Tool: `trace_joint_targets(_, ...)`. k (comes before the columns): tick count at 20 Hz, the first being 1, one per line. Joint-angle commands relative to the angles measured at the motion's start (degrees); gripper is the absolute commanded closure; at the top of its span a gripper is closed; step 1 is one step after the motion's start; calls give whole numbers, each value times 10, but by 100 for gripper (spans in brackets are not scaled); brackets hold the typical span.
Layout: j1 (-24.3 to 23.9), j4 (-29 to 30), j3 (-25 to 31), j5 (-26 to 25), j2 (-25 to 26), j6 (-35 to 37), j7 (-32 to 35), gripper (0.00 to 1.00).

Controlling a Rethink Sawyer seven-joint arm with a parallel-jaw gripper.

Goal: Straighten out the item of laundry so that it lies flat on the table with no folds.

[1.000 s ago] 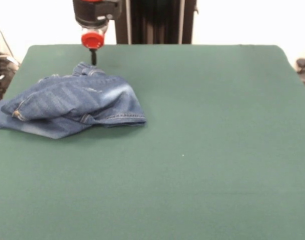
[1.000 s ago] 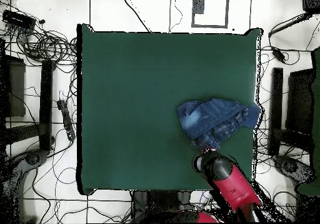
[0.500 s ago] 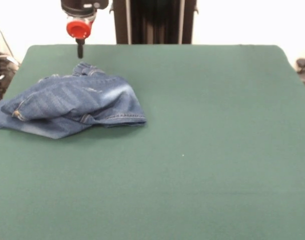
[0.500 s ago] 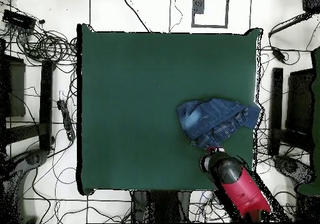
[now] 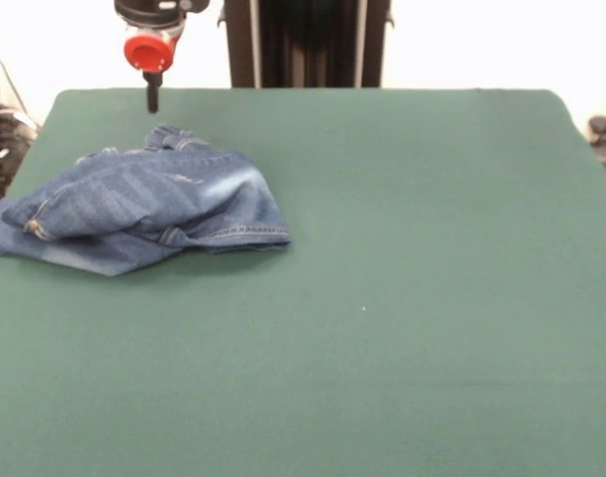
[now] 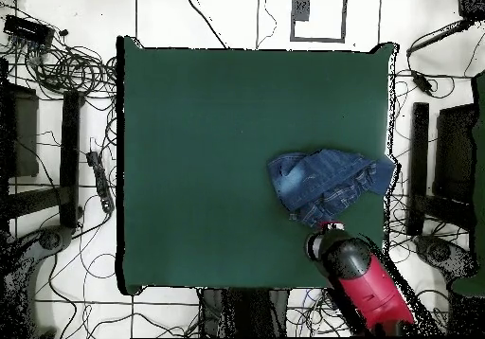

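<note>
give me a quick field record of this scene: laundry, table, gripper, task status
laundry: blue denim jeans, bunched in a folded heap, one part reaching the table's side edge
location: near one side of the table, toward the robot's end
table: dark green cloth top
gripper: above the table's robot-side edge, just beyond the jeans, not touching them; open or shut cannot be told
held: nothing seen
task status: jeans not yet flat, folds remain

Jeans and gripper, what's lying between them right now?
Nothing: in the front view only bare table separates the gripper from the jeans.
</note>
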Motion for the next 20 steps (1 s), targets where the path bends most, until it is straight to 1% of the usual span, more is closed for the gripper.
trace_joint_targets(1,-5,-10,75,5,26,9,69,0)
trace_joint_targets(8,-14,-11,91,2,42,-23,72,0)
trace_joint_targets(13,-36,-13,121,-2,49,-51,73,0)
trace_joint_targets(20,-36,-30,140,8,73,-69,84,0)
